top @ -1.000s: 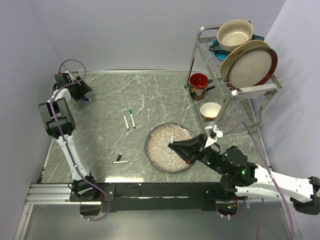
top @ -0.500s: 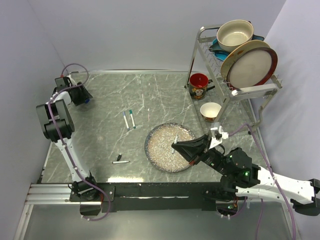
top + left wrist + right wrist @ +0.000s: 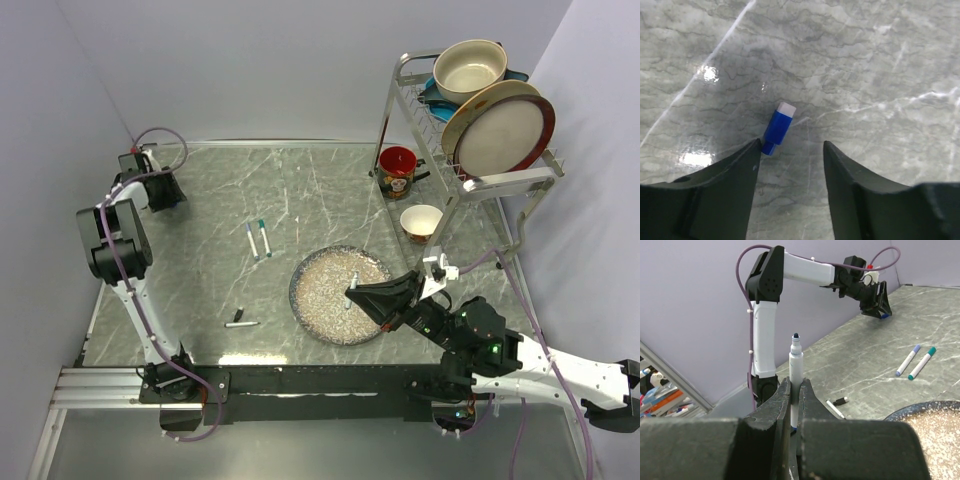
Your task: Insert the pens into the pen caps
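Pen (image 3: 795, 360) stands upright — tip up — in right gripper (image 3: 794, 386).

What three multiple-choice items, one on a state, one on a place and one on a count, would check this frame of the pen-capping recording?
1. How is the pen in the right gripper held?
A flat, cap on; B upright, tip bare; C hanging tip down.
2. Where is the blue cap?
A pushed onto a pen; B clamped in the right gripper; C on the table between the left gripper's open fingers.
3. How many pens lie side by side near mid-table?
A two; B four; C none.

1 B: the right wrist view shows it standing between shut fingers, its dark tip uncovered.
2 C: the left wrist view shows it lying loose beside one finger.
3 A: the top view shows one pair, one purple-capped and one teal-capped.
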Robot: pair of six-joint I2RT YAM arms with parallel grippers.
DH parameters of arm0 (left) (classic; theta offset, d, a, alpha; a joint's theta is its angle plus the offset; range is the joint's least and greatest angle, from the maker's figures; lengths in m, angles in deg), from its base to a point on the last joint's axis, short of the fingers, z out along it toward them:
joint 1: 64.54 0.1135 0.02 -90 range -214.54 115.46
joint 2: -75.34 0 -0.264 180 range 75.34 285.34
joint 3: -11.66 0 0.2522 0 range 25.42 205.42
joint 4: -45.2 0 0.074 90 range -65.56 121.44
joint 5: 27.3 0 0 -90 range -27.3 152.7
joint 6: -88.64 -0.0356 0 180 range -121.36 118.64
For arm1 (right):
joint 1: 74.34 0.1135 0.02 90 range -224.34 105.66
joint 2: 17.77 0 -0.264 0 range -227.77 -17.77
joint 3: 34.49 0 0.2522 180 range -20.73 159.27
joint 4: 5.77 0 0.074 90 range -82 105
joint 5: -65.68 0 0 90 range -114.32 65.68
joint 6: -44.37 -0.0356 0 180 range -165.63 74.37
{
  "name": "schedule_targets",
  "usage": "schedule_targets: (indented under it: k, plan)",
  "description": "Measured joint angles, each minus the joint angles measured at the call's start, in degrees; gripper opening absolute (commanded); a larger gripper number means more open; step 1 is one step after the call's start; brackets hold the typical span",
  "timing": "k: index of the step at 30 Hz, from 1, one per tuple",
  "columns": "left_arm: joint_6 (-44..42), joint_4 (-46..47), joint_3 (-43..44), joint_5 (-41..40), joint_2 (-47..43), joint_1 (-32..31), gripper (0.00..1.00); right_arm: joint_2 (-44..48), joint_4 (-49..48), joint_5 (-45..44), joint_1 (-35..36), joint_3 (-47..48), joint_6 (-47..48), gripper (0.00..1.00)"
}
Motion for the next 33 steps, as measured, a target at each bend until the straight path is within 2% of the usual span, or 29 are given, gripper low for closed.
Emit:
schedule_targets:
  k: [12,16,23,27,30,33]
  plan:
    - [-9.4,-1.0,0.5,-14.3,0.1,-5.9,0.49,0.0,0.0,0.0,0.0,0.0,0.0,0.0]
    - [-11.4,-2.1,2.0,-16.3,0.9,-6.7,0.47,0.0,0.0,0.0,0.0,0.0,0.0,0.0]
    - [-12.5,-2.3,5.2,-19.5,3.0,-7.3,0.51,-0.2,0.0,0.0,0.0,0.0,0.0,0.0]
    - [-12.5,-2.3,6.4,-20.3,3.8,-7.3,0.46,-0.3,0.0,0.2,0.0,0.0,0.0,0.0]
    - [-12.8,-2.4,7.1,-20.4,4.3,-7.3,0.38,-0.3,0.0,0.2,0.0,0.0,0.0,0.0]
    - [-13.0,-2.5,7.1,-20.4,4.3,-7.4,0.24,-0.3,0.0,0.2,0.0,0.0,0.0,0.0]
